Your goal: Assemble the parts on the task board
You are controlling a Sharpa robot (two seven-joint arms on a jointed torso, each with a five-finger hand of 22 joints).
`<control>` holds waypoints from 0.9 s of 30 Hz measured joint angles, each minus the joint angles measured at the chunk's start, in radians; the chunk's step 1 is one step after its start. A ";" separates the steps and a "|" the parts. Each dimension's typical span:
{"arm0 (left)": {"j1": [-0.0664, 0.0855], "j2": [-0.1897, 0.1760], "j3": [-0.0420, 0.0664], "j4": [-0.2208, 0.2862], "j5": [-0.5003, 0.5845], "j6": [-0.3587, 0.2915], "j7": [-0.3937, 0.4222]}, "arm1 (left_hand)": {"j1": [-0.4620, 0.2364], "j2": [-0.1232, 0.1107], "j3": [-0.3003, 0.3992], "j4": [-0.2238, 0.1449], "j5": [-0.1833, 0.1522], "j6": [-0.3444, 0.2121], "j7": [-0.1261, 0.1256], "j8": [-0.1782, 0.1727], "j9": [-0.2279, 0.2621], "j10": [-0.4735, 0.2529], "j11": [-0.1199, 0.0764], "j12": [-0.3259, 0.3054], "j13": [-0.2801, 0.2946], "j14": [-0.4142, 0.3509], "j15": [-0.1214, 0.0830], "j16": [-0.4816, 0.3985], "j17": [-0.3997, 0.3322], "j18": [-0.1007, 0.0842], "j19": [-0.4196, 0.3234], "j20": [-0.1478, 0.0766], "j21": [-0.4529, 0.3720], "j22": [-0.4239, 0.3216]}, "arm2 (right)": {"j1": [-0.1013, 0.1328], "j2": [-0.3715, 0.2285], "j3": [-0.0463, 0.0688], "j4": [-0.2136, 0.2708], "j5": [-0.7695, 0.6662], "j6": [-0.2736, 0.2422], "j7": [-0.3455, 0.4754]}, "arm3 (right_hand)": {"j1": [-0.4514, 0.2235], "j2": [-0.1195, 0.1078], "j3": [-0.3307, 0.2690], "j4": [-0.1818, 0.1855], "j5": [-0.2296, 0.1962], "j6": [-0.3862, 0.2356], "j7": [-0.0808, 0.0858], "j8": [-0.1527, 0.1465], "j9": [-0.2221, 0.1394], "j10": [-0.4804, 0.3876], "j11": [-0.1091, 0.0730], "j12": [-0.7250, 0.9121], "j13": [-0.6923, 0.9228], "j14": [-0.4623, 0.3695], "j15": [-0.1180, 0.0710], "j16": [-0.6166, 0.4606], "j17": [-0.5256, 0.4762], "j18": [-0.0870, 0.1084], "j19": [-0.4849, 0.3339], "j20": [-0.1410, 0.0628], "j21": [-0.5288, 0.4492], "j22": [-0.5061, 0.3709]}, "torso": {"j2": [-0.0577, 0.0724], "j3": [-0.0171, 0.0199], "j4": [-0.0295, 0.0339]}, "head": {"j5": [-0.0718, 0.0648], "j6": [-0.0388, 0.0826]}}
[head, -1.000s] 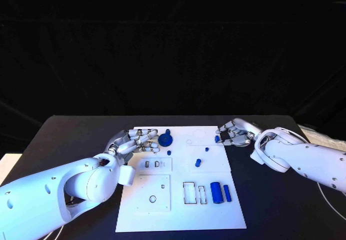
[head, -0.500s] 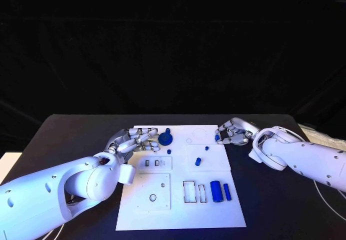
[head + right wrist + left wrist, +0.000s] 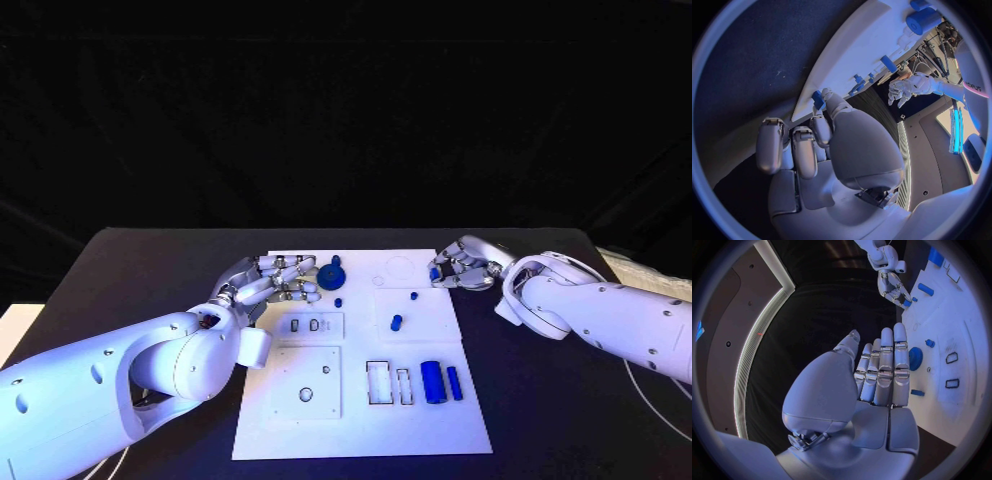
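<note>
Parts lay scattered over the board [image 3: 361,400], which sat mid-table [image 3: 144,260]: a round knob [image 3: 332,277] near the far left corner, two small pegs [image 3: 397,323] around the middle, and a thick cylinder [image 3: 431,383] beside a thinner one [image 3: 454,384] toward the near right. Empty slots [image 3: 378,384] stood just left of those cylinders.

Your left hand [image 3: 274,280] hovered at the far left edge, just beside the knob, fingers straight, close together and holding nothing. Your right hand [image 3: 464,268] was at the far right edge, fingers curled around a small blue piece [image 3: 434,274] pinched at the fingertips; the right wrist view showed that piece [image 3: 819,99] against the board's rim.

You could judge these parts to be light, rigid plastic, smooth enough to slip or roll, the cylinders most of all. You would have done best taking each across its short width, fingertips on opposite sides, leaving the end free to enter its slot. The knob probably wanted a grip around its rim. A loose pinch risked the piece twisting before it seated.
</note>
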 measured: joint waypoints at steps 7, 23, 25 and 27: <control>0.000 -0.001 0.000 0.000 0.000 0.000 0.000 | 0.000 0.000 0.000 0.000 0.000 0.000 0.000 0.000 0.000 0.000 0.000 0.000 0.000 0.000 0.000 0.000 0.000 0.000 0.000 0.000 0.000 0.000 | 0.000 0.003 0.000 -0.003 -0.006 0.004 -0.003 | -0.006 0.011 0.026 -0.007 -0.033 0.045 -0.013 0.015 0.003 0.000 0.000 0.008 0.004 0.000 -0.011 0.003 0.000 0.000 0.006 -0.006 0.000 0.004 | 0.000 -0.0001 0.0000 | -0.001 -0.002; 0.000 -0.001 0.000 -0.011 0.000 0.007 -0.002 | 0.000 0.000 0.000 0.000 0.000 0.000 0.000 0.000 0.000 0.000 0.000 0.000 0.000 0.000 0.000 0.000 0.001 0.000 0.000 0.000 0.000 0.001 | 0.001 -0.004 0.000 0.030 -0.054 -0.031 -0.050 | -0.021 0.040 0.080 -0.022 -0.099 0.068 -0.018 0.031 0.003 0.004 -0.008 0.042 0.038 0.000 -0.033 0.003 0.001 0.000 0.016 -0.026 0.008 0.019 | -0.002 -0.0007 0.0001 | 0.000 -0.004; 0.000 -0.001 0.000 -0.013 0.000 0.008 -0.002 | 0.000 0.000 0.000 0.000 0.000 0.000 0.000 0.000 0.000 0.000 0.000 0.000 0.000 0.000 0.000 0.000 0.001 0.000 0.000 0.000 0.000 0.001 | 0.003 -0.010 0.000 0.052 -0.055 -0.040 -0.064 | -0.023 0.041 0.080 -0.022 -0.099 0.068 -0.018 0.031 0.003 0.004 -0.008 0.042 0.037 0.000 -0.033 0.003 0.001 0.000 0.014 -0.029 0.008 0.019 | -0.003 -0.0012 -0.0004 | 0.000 -0.004; 0.000 0.000 0.000 -0.016 0.000 0.010 -0.002 | 0.000 0.000 0.000 0.000 0.000 0.000 0.000 0.000 0.000 0.000 0.000 0.000 0.000 0.000 0.000 0.000 0.001 0.000 0.000 0.000 0.000 0.001 | 0.011 -0.017 0.000 0.084 -0.054 -0.047 -0.086 | -0.025 0.043 0.080 -0.022 -0.099 0.068 -0.018 0.031 0.003 0.004 -0.008 0.034 0.036 0.000 -0.033 0.003 0.001 0.000 0.013 -0.030 0.008 0.013 | -0.004 -0.0012 -0.0010 | 0.000 -0.004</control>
